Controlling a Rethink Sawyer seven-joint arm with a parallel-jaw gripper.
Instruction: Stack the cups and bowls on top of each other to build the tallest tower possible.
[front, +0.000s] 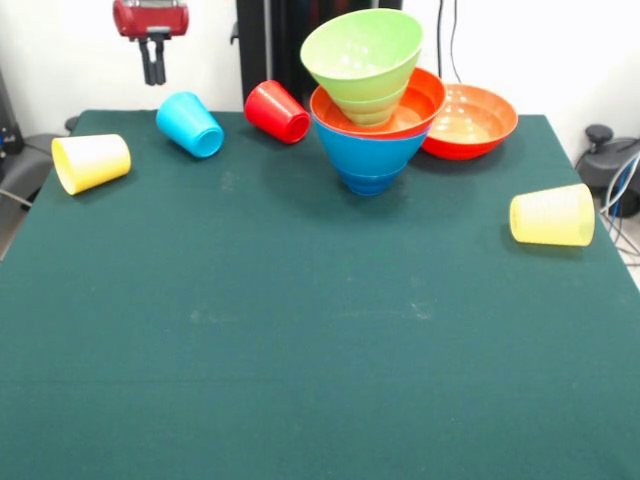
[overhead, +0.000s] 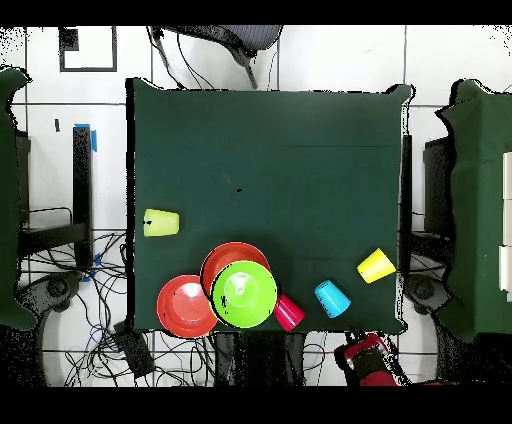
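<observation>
Hovering empty off the table's (front: 300, 330) back corner, fingers together, the gripper (front: 153, 72) should open before descending squarely onto the blue cup (front: 190, 124).

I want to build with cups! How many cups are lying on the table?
4, all on their sides: an opaque yellow cup, a light blue cup, a red cup, and a ribbed pale yellow cup apart from the others.

Green-topped tower (overhead: 243, 293) touching an orange-red bowl (overhead: 183, 305), with red cup (overhead: 290, 313) just beside.
</observation>
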